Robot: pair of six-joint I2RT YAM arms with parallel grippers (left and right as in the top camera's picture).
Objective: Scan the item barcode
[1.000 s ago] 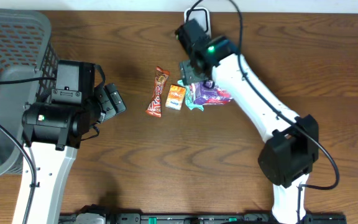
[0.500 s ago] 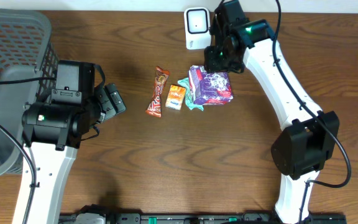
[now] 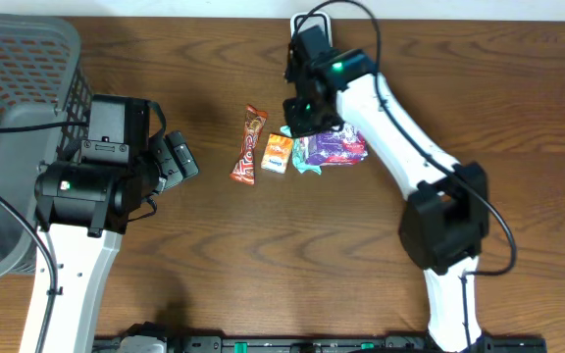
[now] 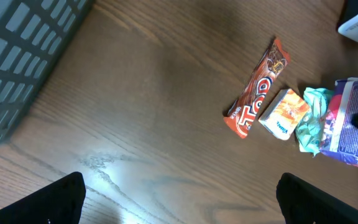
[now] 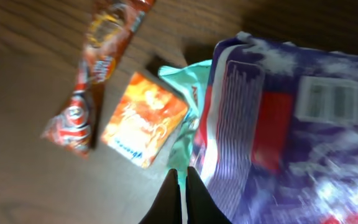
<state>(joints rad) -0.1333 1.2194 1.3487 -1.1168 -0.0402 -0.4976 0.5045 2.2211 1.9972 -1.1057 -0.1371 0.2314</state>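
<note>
A purple snack bag lies on the wooden table with a teal packet under its left end. An orange packet and a red candy bar lie to the left of it. My right gripper hovers over the bag's left edge. In the right wrist view its jaws are shut, pointing at the seam between the teal packet and the purple bag, with nothing seen between them. The white scanner stands at the back, partly hidden by the arm. My left gripper is open over bare wood.
A grey mesh basket fills the far left; its wall shows in the left wrist view. The red candy bar and orange packet lie between the two arms. The right arm's cable loops over the scanner.
My right arm swung from beside the scanner back left and down over the purple bag's left end, and its jaws closed. The left arm has not moved.
</note>
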